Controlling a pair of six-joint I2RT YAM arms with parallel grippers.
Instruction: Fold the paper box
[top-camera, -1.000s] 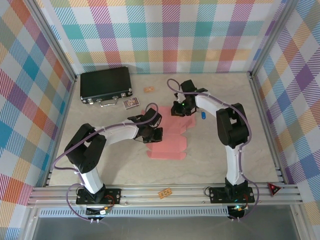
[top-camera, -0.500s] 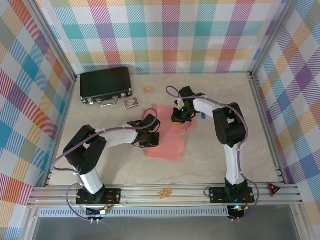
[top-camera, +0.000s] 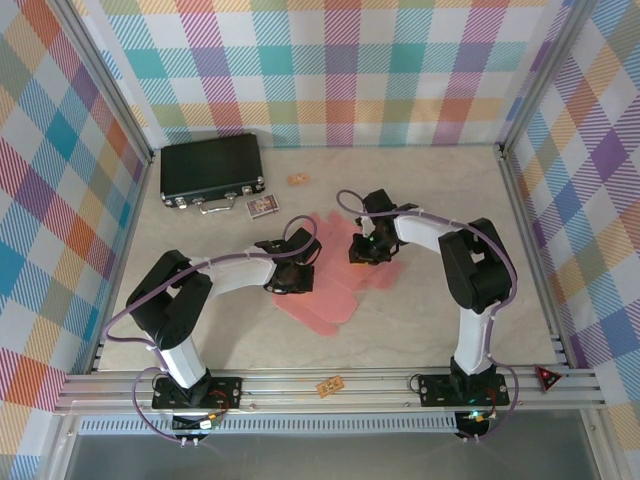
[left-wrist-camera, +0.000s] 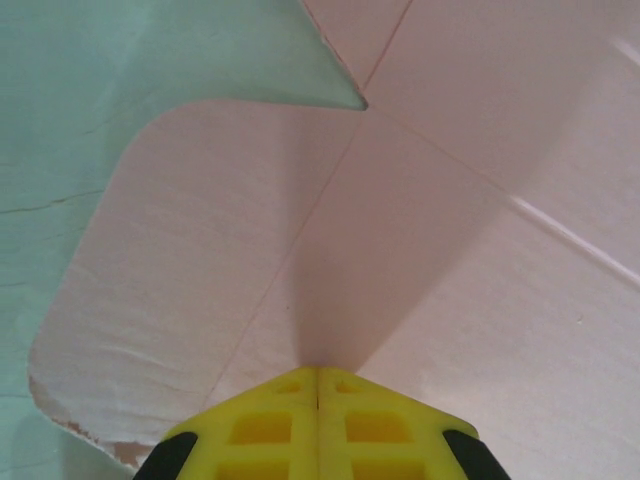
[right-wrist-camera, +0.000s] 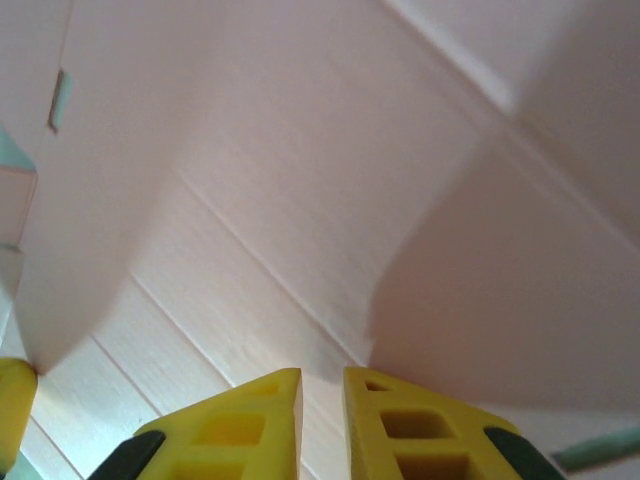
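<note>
On my feed, pastel plaid walls (top-camera: 340, 60) close in the back and both sides, framed by aluminium posts (top-camera: 112, 80). The table (top-camera: 400, 320) is pale marbled beige and evenly lit, with a slotted aluminium rail (top-camera: 280, 392) along its near edge.

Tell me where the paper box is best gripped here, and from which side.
Probably the rounded flap at the edge of the paper box: the sheet lies flat on the table, so only a free edge offers a pinch. Come in low from the table side, sliding one finger under its rim.
</note>
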